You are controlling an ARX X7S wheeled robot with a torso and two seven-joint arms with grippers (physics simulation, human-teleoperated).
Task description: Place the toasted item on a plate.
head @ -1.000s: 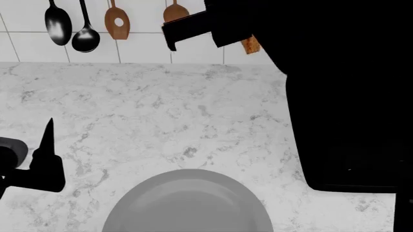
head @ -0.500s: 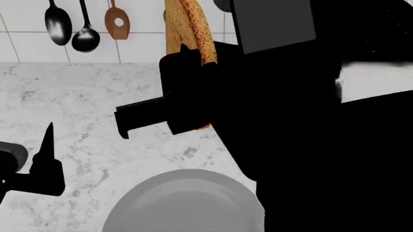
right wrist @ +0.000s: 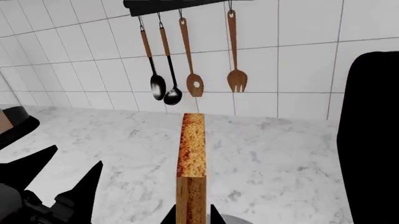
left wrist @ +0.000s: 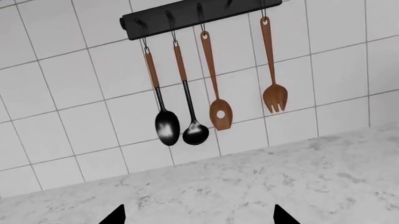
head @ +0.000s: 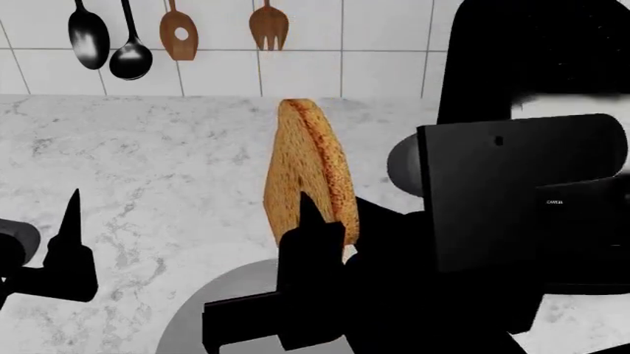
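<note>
The toasted item [head: 307, 166], a golden-brown slice with a darker crust, stands on edge in my right gripper [head: 313, 232], just above the far rim of the grey plate [head: 192, 313]. In the right wrist view the slice [right wrist: 192, 154] shows edge-on, and my right gripper [right wrist: 192, 218] is shut on its lower end, with a sliver of the plate [right wrist: 240, 220] beneath. My left gripper [head: 69, 221] hovers over the counter left of the plate. In the left wrist view it [left wrist: 198, 219] is open and empty.
The black toaster [head: 532, 59] stands at the right, partly hidden by my right arm. Two black spoons [head: 108, 44] and two wooden utensils [head: 221, 33] hang on the tiled wall behind the marble counter [head: 177, 155].
My right arm has come down from near the toaster towards the plate, carrying the toast. The slice now sits lower, over the plate's far rim. The left arm has not moved.
</note>
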